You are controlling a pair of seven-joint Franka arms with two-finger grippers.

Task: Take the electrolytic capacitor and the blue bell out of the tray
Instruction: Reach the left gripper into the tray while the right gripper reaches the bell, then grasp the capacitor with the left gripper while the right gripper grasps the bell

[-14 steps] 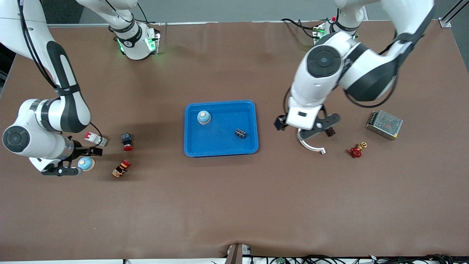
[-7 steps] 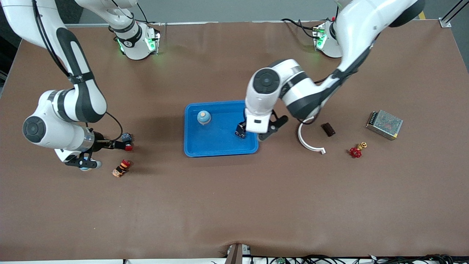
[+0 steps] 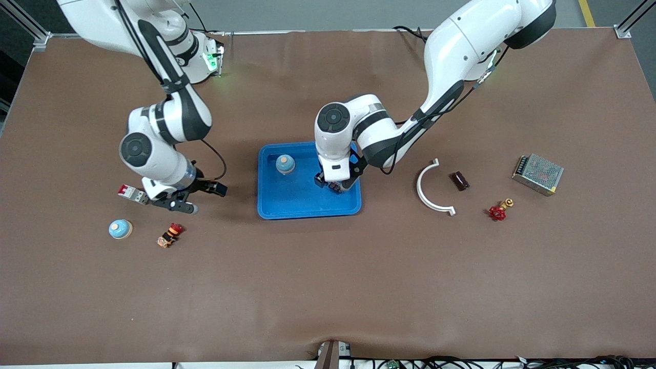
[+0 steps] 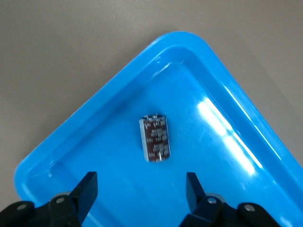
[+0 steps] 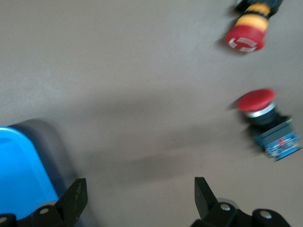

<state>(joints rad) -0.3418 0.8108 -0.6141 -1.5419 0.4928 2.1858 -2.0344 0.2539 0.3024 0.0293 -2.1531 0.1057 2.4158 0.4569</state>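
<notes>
My left gripper (image 3: 334, 183) hangs over the blue tray (image 3: 300, 207), above the corner toward the left arm's end and nearer the front camera. Its jaws are spread with nothing between them; in the left wrist view the fingers (image 4: 87, 189) stand apart either side of the capacitor (image 4: 155, 139), which lies flat on the tray floor, clear of the walls and of me. A bell (image 3: 285, 163) stands in the tray too, toward the right arm's end. My right gripper (image 3: 197, 197) is over bare table just beside the tray, at the right arm's end, jaws wide and empty. A second bell (image 3: 120, 228) sits on the table well apart from the tray, nearer the front camera, with a red push button (image 3: 169, 235) near it.
</notes>
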